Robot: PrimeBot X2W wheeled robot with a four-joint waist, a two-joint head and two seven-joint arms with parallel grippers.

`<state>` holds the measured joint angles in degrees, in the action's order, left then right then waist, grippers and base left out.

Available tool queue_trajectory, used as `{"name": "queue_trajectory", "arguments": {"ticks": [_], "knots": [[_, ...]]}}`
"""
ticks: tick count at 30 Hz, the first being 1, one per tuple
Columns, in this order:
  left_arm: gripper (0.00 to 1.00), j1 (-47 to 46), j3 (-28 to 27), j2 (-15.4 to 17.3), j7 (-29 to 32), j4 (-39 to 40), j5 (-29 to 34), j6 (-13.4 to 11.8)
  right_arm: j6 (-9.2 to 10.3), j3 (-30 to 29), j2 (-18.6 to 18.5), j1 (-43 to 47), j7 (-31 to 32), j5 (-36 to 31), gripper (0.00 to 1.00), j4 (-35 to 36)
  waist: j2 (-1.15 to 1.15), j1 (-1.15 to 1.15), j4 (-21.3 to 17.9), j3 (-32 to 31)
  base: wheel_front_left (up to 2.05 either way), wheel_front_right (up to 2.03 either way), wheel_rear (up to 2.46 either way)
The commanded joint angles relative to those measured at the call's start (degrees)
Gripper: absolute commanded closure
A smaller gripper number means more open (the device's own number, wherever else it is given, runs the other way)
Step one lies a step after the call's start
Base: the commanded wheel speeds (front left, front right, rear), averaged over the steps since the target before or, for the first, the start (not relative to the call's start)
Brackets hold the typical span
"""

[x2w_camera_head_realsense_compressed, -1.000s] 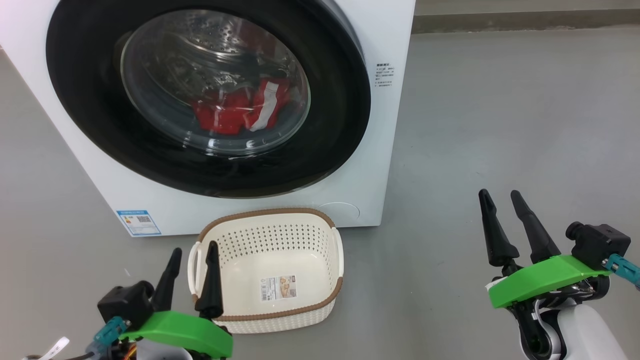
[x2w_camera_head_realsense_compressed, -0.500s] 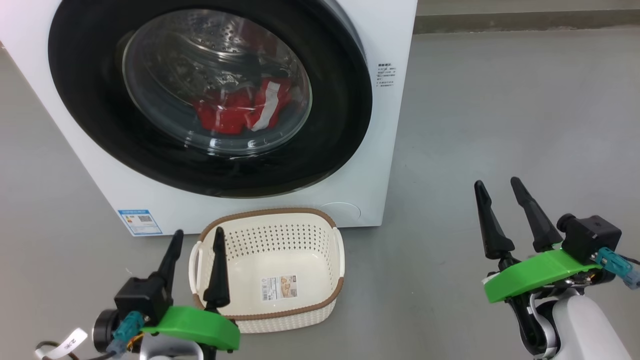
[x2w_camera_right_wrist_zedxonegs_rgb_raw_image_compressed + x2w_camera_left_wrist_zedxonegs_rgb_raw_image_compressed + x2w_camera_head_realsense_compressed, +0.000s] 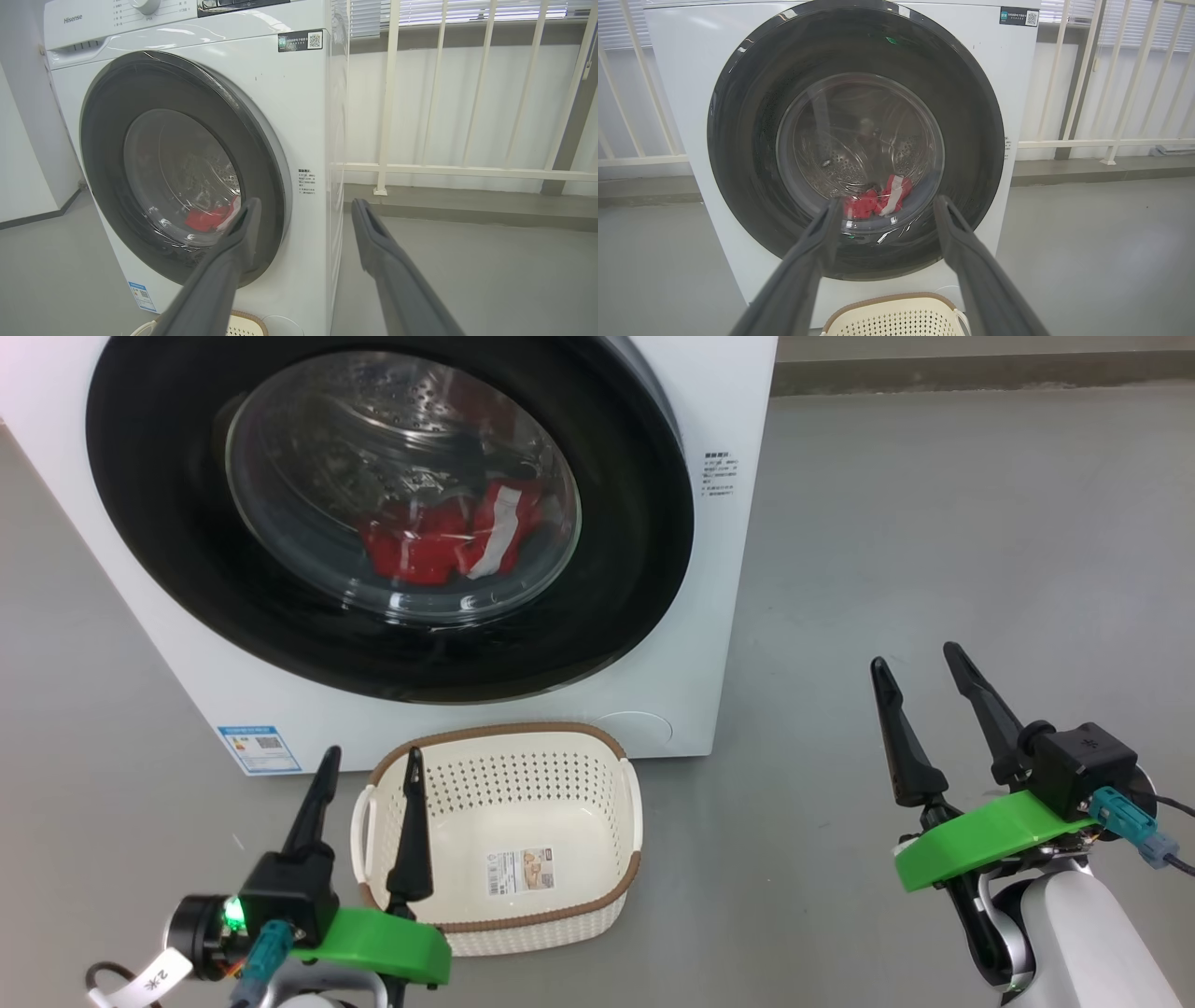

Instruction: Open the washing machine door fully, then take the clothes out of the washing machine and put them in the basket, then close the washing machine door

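The white washing machine (image 3: pixel 719 569) stands ahead with its round black washing machine door (image 3: pixel 168 523) shut. Through the glass window I see the red and white clothes (image 3: pixel 448 537) low in the drum; they also show in the left wrist view (image 3: pixel 878 200) and right wrist view (image 3: pixel 208 217). The cream basket (image 3: pixel 499 840) sits empty on the floor before the machine. My left gripper (image 3: pixel 372 761) is open, just left of the basket's near-left corner. My right gripper (image 3: pixel 917 658) is open over bare floor, right of the machine. Neither holds anything.
Grey floor (image 3: pixel 934 523) spreads to the right of the machine. A white railing (image 3: pixel 467 170) and wall stand behind and to the right. A blue label (image 3: pixel 259 749) marks the machine's lower left front.
Both grippers have risen a little, staying open. The door and basket have not moved.
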<state>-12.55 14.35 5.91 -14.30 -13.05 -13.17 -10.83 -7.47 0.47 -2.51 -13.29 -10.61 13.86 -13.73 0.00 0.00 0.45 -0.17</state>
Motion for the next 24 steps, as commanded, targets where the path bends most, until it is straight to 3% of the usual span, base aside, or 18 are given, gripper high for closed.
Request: {"name": "queue_trajectory", "arguments": {"ticks": [1,24], "knots": [[0.00,-2.7,-1.8,0.9,-0.7,1.8,0.6,-0.6,-0.02,1.0,-0.4,-2.5,-0.4,-0.5,0.00,1.6,0.00,0.00,0.0,0.1,0.00,0.00,0.00],[0.00,-2.5,-1.9,1.3,-0.7,3.0,-0.2,-1.1,-0.02,-1.2,-0.4,-3.0,2.3,-0.5,0.00,1.4,0.00,0.00,0.5,2.3,0.00,0.00,0.00]]}}
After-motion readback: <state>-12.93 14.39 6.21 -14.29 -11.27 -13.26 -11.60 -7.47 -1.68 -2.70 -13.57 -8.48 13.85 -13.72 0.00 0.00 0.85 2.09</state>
